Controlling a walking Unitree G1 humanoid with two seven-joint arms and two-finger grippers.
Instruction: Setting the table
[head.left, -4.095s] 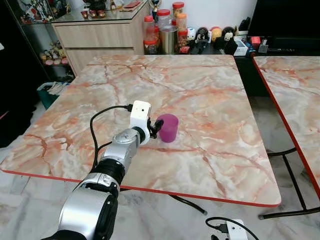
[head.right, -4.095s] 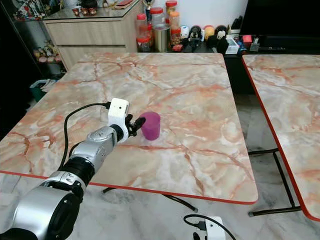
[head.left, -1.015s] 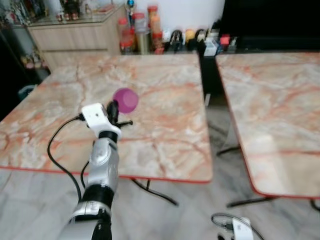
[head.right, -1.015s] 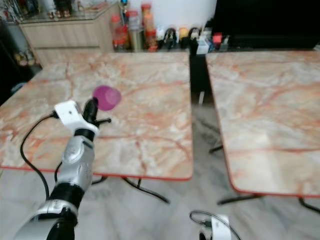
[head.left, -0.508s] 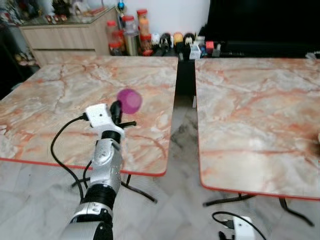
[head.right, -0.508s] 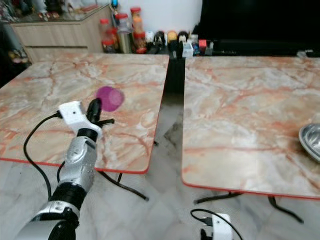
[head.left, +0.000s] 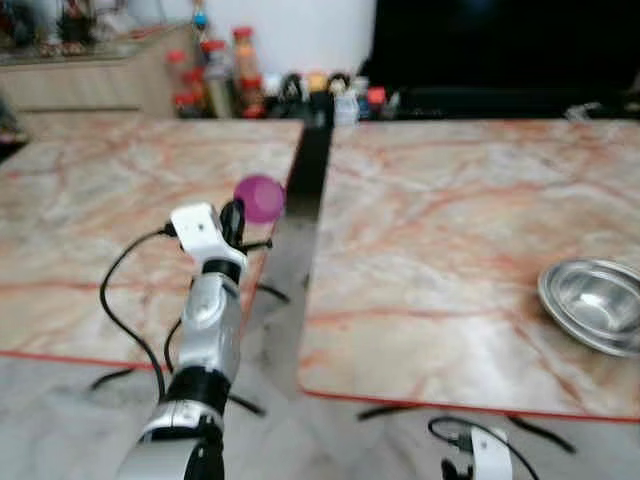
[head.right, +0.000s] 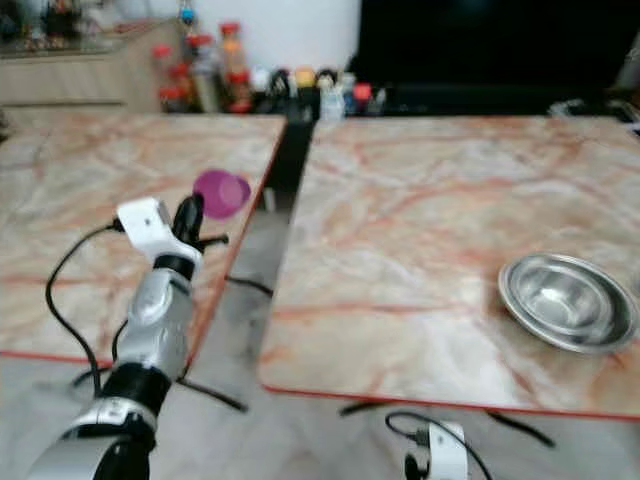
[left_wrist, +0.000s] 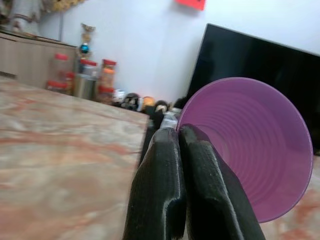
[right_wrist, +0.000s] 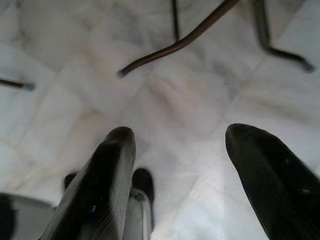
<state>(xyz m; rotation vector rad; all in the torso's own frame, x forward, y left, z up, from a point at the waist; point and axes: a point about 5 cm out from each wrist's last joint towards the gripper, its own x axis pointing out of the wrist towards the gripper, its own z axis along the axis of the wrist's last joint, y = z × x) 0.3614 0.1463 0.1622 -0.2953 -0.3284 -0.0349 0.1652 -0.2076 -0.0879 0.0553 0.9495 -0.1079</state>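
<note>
Left gripper (head.left: 238, 222) pinches purple cup (head.left: 260, 198) by its rim, held above the marble table (head.left: 90, 220) edge; right gripper (right_wrist: 177, 165) idle, fingers apart.

Both eye views are smeared with motion blur, so the jars (head.left: 215, 75) and small figures (head.right: 330, 85) at the back can't really be told apart. The bowl (head.left: 597, 305) is clipped by the frame edge. In the left wrist view, part of the cup (left_wrist: 255, 150) rim is covered by the left end effector (left_wrist: 181, 135).
</note>
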